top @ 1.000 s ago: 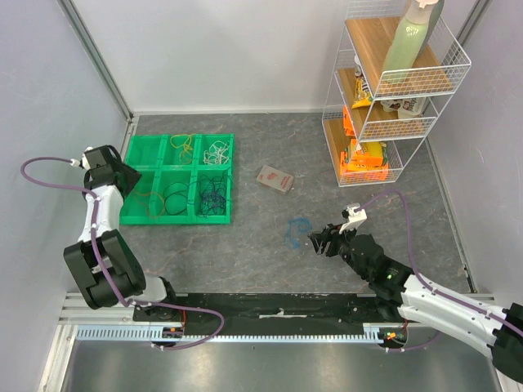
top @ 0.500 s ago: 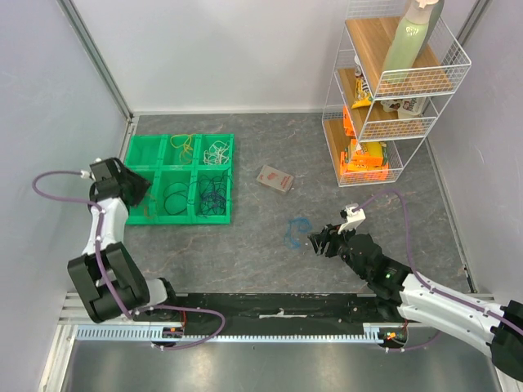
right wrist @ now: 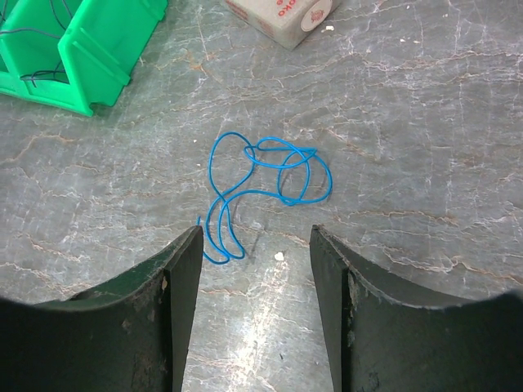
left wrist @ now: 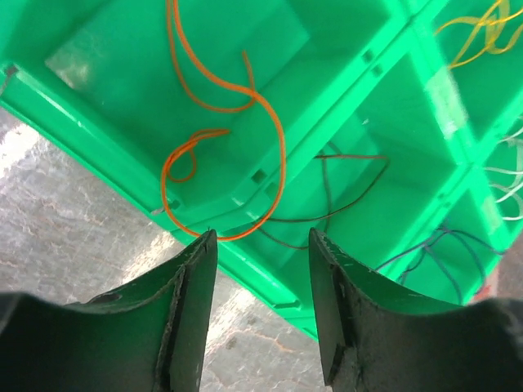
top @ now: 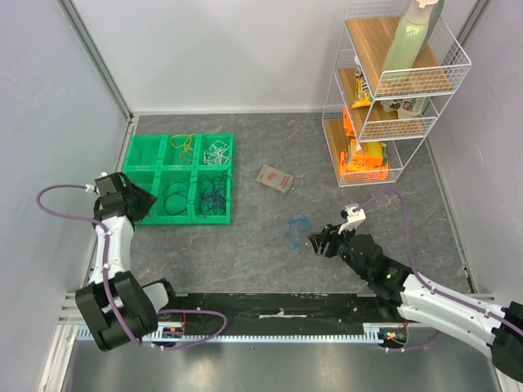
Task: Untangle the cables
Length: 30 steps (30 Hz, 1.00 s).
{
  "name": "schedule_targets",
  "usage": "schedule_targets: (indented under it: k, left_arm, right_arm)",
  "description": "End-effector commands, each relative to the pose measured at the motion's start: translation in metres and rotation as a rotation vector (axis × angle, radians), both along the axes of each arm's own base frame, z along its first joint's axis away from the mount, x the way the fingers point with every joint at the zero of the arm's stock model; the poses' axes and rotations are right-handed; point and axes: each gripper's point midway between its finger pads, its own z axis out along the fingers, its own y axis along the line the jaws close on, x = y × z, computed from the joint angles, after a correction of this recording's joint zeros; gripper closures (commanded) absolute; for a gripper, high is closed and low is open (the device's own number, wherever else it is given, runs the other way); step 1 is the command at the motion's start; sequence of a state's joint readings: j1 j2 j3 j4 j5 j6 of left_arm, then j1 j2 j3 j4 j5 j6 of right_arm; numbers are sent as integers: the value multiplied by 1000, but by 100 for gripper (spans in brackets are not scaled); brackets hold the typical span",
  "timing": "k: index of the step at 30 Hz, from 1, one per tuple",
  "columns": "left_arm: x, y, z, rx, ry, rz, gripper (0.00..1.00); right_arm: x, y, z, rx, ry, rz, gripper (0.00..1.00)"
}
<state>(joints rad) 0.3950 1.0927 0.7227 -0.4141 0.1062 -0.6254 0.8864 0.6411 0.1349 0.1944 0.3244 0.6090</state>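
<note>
Both jaws are standing open, gripping nothing.
Left jaws are hovering over the orange cable in the tray by the left edge of the worktop; right jaws are hovering over the blue cable lying loose mid-worktop.

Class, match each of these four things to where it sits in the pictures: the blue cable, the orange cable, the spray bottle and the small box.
Things
1. blue cable
2. orange cable
3. spray bottle
4. small box

Places
A. on the top shelf of the wire rack
B. in the green tray
C. on the table, between tray and rack
D. loose on the table, just ahead of the right gripper

Pairs: 1-D, 2-B, 3-A, 4-C
</note>
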Motion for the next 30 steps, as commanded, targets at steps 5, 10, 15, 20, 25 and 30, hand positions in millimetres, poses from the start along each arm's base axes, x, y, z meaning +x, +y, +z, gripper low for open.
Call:
schedule_targets:
  k: [5, 10, 15, 20, 25, 30]
  left_arm:
    - [-5, 1, -3, 138, 111, 9, 43]
    - [-1, -8, -2, 194, 122, -19, 41]
    - [3, -6, -9, 204, 159, -27, 48]
    - [8, 0, -16, 227, 196, -42, 48]
    - [14, -2, -25, 219, 217, -69, 50]
    - [15, -1, -24, 236, 217, -77, 67]
  right_arm:
    - [2, 1, 15, 61, -39, -11, 38]
    - [1, 4, 12, 67, -30, -1, 38]
    - [2, 4, 12, 66, -29, -1, 38]
    - [2, 2, 12, 69, -28, -10, 38]
    - [2, 2, 13, 77, -32, -13, 38]
    - [2, 2, 14, 76, -33, -12, 38]
